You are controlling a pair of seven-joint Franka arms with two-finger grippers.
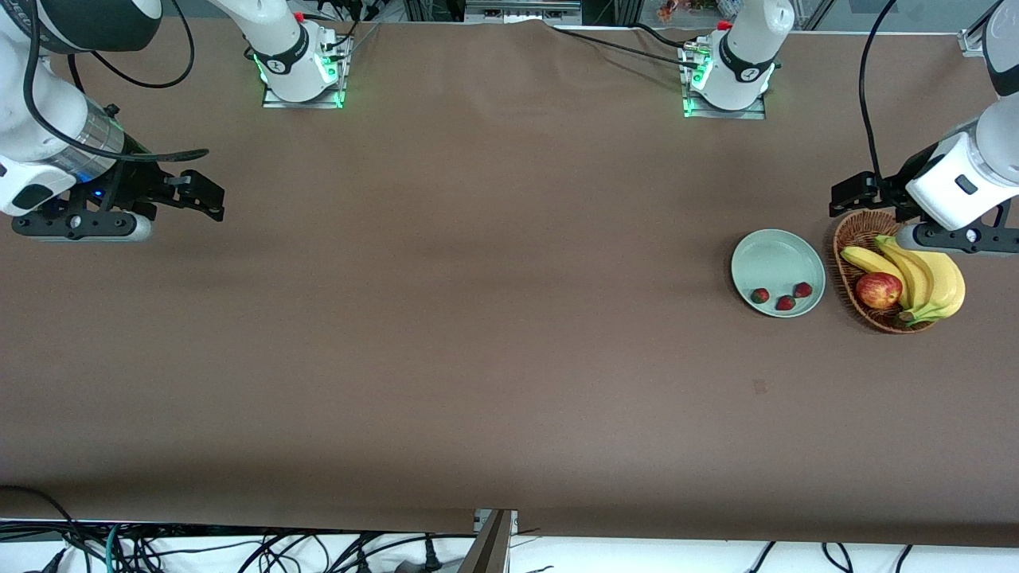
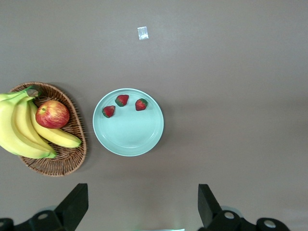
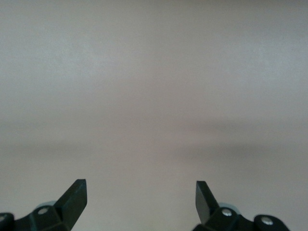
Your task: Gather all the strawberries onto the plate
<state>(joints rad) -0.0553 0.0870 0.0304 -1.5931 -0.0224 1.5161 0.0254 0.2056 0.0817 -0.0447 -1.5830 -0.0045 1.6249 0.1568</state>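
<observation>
**Operator:** When you check the fingers, what do you find?

**Technician:** You find the left gripper [image 2: 139,207] with its fingers [image 2: 74,202] spread wide and holding nothing, up over the table by the plate. You find the right gripper [image 3: 140,199] likewise spread and holding nothing, waiting over bare table [image 1: 446,318] at the right arm's end.

**Operator:** Where are the task items?

**Technician:** You see all three strawberries [image 1: 785,302] lying in the plate [image 1: 772,255], grouped toward its rim nearer the front camera. The plate sits just beside the basket, which holds bananas [image 1: 927,278] and an apple [image 1: 878,290].
</observation>
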